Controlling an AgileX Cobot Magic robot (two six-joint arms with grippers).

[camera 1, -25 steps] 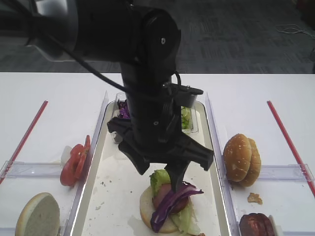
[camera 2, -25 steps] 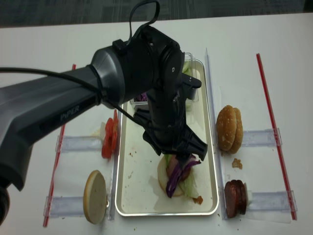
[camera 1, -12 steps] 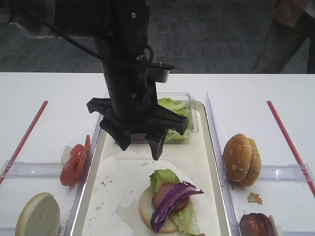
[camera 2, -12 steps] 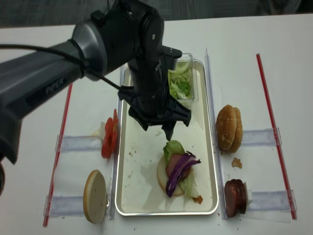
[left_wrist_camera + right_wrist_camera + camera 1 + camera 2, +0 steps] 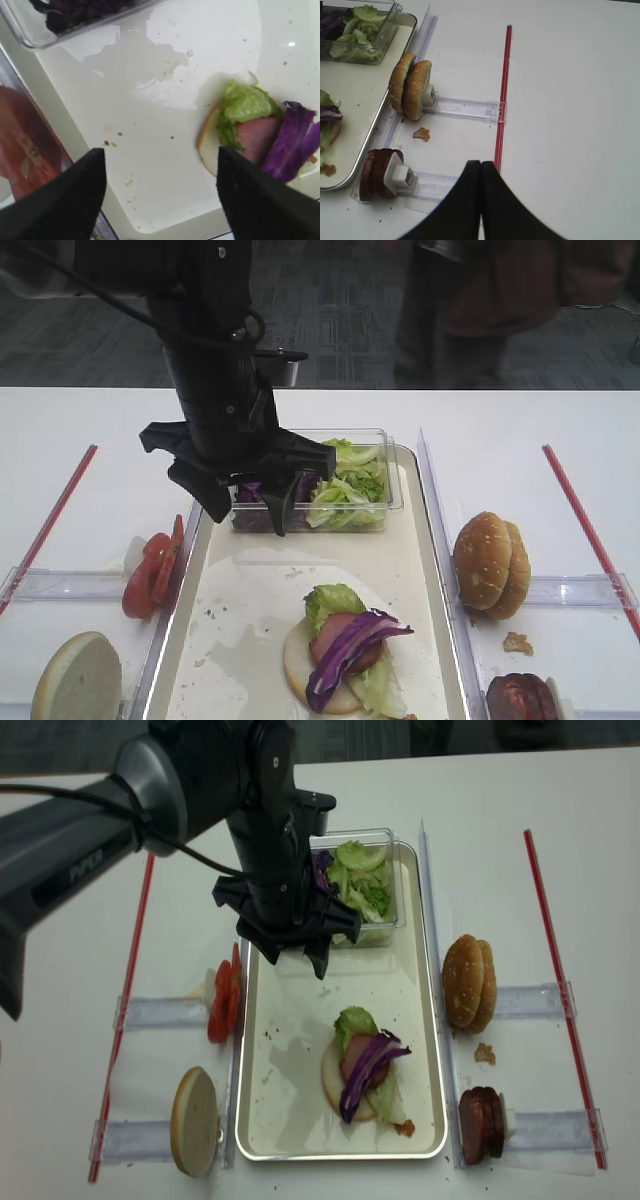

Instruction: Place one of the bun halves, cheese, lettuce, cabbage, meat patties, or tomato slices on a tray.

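Left claw (image 5: 298, 952) spread wide, empty; just below it the cabbage (image 5: 368, 1070) lies floppy, light: pinch one end. Right claw (image 5: 480, 172) pressed together.

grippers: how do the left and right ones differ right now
The left gripper has its jaws spread wide and empty over the tray; the right gripper is shut. The left one hangs above the food, the right one over bare table. Both hold nothing.
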